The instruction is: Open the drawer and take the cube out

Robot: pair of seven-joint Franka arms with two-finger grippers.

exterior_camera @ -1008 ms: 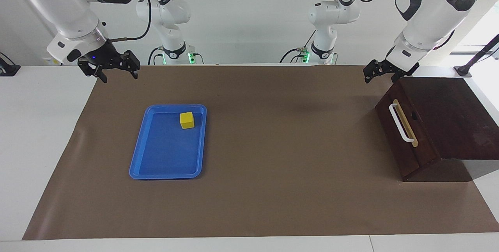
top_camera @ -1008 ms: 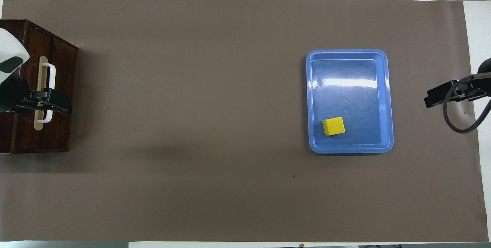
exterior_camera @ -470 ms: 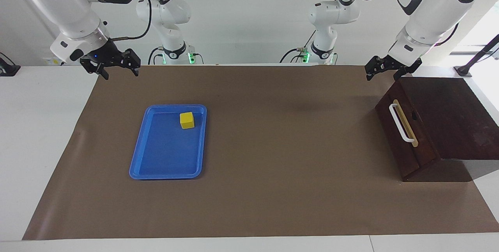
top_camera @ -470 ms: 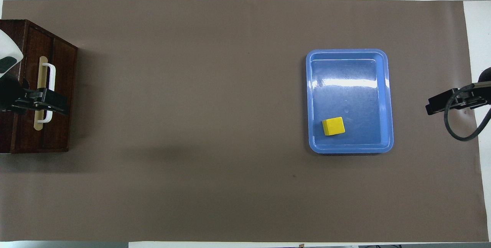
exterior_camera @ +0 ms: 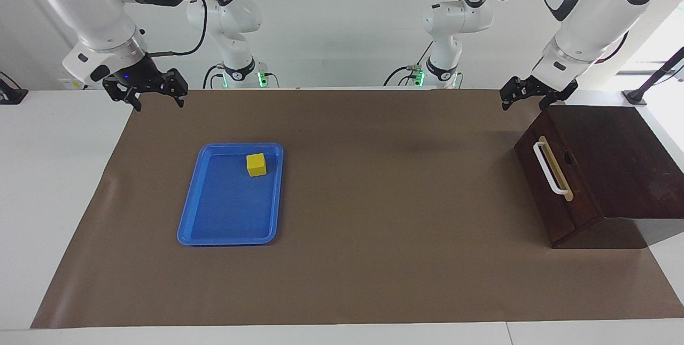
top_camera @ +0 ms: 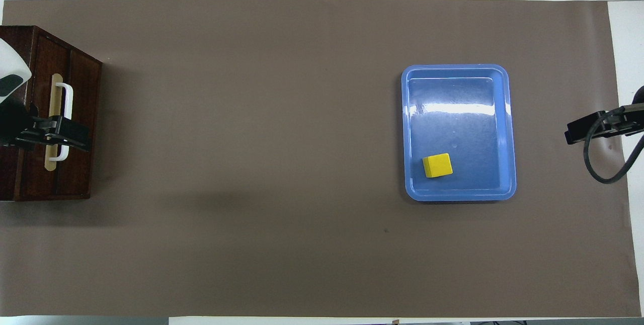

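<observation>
Drawer (exterior_camera: 556, 177): shut in its box at the table edge on the left arm's end, handle (exterior_camera: 550, 168) facing the middle.
Cube (exterior_camera: 256, 164): lay in the tray (exterior_camera: 224, 227), in its corner nearest the robots, toward the left arm's end; so it seemed already out.
Left gripper (exterior_camera: 525, 98): raised over the box's corner nearest the robots, fingers apart, holding nothing, probably clear of the handle.
Right gripper (exterior_camera: 145, 94): open and empty, over the mat's side edge, beside the tray; this arm waited.

Both arms hang raised with wrists bent downward, the left gripper (exterior_camera: 525, 97) and the right gripper (exterior_camera: 155, 98) each showing fingers spread apart.
</observation>
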